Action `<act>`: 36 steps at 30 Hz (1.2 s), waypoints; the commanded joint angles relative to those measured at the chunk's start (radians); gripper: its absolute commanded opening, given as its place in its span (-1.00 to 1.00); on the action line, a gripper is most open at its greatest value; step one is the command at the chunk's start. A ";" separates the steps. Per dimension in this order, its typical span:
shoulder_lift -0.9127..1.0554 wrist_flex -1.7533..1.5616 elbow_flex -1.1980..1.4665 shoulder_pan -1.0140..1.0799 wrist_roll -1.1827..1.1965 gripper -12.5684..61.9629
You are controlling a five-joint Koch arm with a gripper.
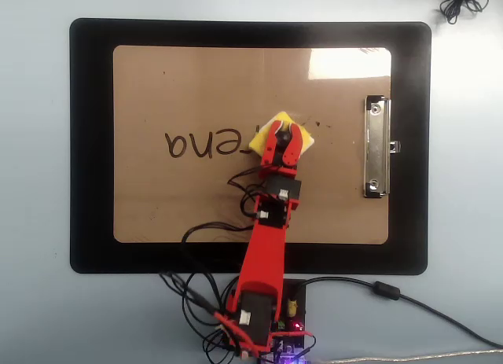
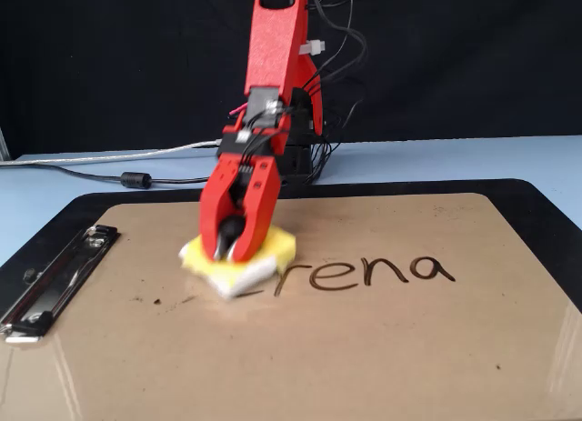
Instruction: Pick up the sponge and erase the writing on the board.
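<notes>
Now the gripper (image 2: 235, 249) pinches the soft yellow sponge (image 2: 273, 249) (square) on the smooth hardboard board (image 2: 382, 348).

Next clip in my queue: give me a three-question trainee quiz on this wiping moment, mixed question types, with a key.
1. True or false: the gripper is pressing the sponge onto the board.
2. Multiple choice: in the overhead view, where does the metal clip sit relative to the sponge? A) left B) right C) directly beneath it
3. Short answer: in the fixed view, which letters of the writing remain readable beside the sponge?

Key
1. True; the jaws are closed on the sponge, which lies flat on the board.
2. B
3. "rena"; faint smudges mark the wiped area nearer the clip.
</notes>
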 commanded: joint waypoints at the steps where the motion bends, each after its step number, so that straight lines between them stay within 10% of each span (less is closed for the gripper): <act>1: -0.120 -0.012 -0.137 -0.003 -0.018 -0.88; 13: 0.304 0.138 0.291 -0.005 -0.012 -0.88; 23: -0.143 0.141 -0.172 -0.031 -0.014 -0.88; 31: 0.367 0.138 0.359 -0.037 -0.012 -0.88; 36: 0.310 0.129 0.302 -0.204 -0.021 -0.88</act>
